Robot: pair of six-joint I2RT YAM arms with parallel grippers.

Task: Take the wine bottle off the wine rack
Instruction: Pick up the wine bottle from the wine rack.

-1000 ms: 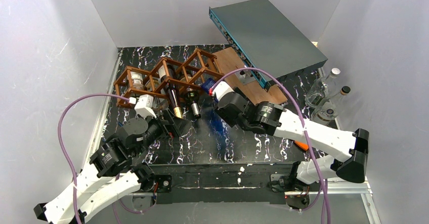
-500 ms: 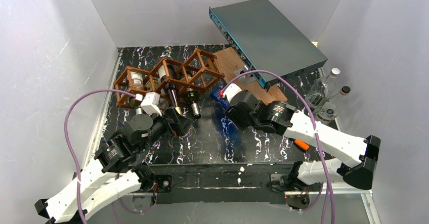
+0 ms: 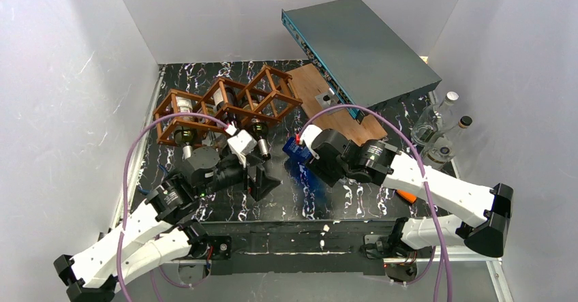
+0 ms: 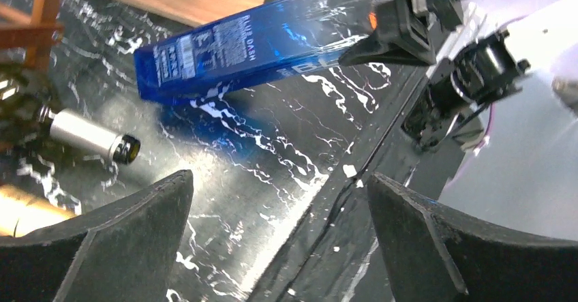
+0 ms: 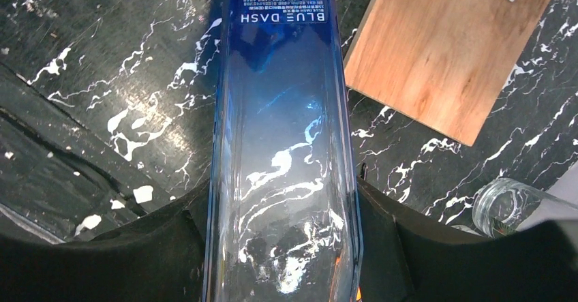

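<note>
The reddish-brown lattice wine rack stands at the back left and holds several dark bottles; one silver-capped neck sticks out at its front. My right gripper is shut on a blue glass bottle, held clear of the rack and tilted above the table. In the right wrist view the fingers press both sides of the blue bottle. My left gripper is open and empty, in front of the rack. The left wrist view shows the blue bottle and the silver neck.
A flat wooden board lies right of the rack, with a grey-teal box leaning over it. Two clear glass bottles stand at the right wall. An orange object lies under the right arm.
My right gripper has pulled the blue bottle away from the rack, toward the near side. My left gripper has swung right, still close to the rack's bottle necks.
</note>
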